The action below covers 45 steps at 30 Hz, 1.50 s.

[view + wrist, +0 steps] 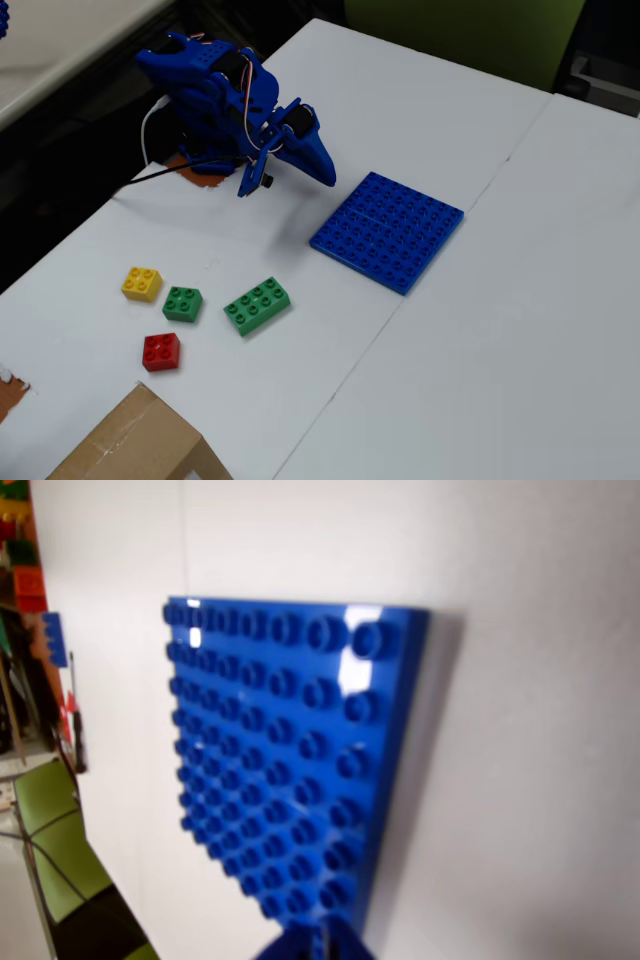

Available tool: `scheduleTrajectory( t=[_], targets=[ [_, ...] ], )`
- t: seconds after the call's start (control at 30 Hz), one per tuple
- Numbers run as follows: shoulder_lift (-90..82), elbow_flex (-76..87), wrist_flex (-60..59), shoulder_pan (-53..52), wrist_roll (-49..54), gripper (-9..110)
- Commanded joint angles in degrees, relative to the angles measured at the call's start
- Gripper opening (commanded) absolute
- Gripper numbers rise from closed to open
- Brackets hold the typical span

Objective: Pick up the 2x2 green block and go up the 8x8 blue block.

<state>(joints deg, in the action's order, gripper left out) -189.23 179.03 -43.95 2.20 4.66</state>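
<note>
The 2x2 green block [183, 303] sits on the white table at the front left in the fixed view, free of the gripper. The 8x8 blue block [388, 230] lies flat at the table's middle, with nothing on it; it fills the wrist view [280, 750]. My blue gripper [322, 172] hangs folded near the arm's base, above the table just left of the baseplate and far from the green block. Its jaws look shut and empty; only their tips [318, 946] show at the bottom edge of the wrist view.
A yellow brick [142, 283], a red brick [161, 351] and a longer green brick [257, 305] lie around the 2x2 green block. A cardboard box [130, 445] stands at the front edge. A seam between two tabletops runs just right of the baseplate.
</note>
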Motion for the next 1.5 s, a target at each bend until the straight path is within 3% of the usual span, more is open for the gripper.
scheduleTrajectory(
  t=[0.0,1.47],
  targets=[
    [-0.4,0.4,0.9,0.4,0.4,0],
    [-0.4,0.4,0.8,-1.2,-1.2,0]
  ],
)
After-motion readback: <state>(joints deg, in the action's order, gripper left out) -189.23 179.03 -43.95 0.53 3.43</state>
